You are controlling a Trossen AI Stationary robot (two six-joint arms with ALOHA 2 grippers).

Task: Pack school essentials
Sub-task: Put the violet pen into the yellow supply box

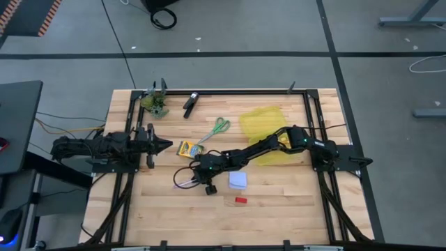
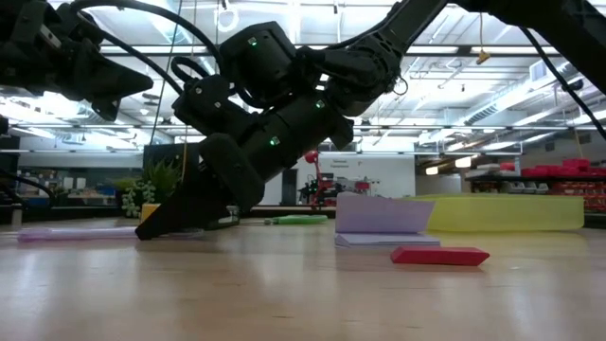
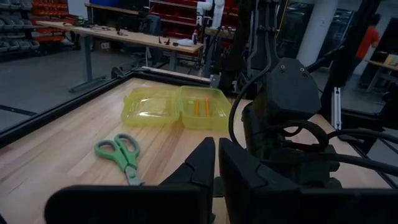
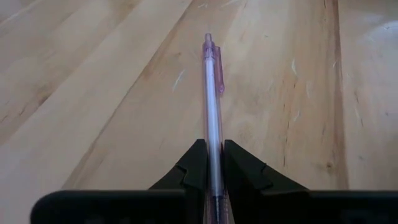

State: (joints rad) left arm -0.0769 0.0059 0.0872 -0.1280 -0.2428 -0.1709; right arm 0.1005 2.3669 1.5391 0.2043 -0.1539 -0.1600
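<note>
Pen (image 4: 211,93) flat on the bench (image 1: 279,209), near the front-left of the middle, long axis running straight out ahead of the right end effector (image 4: 211,163), whose fingers (image 4: 189,168) are clamped on its barrel. Likely gripped near one end, though hard to confirm from above. Yellow case (image 1: 263,125) open well behind and to the right, so the carry goes that way. Scissors (image 1: 216,129) and crayon box (image 1: 187,148) nearby. Left end effector (image 3: 216,168) waiting at the left edge, fingers together, holding nothing.
</note>
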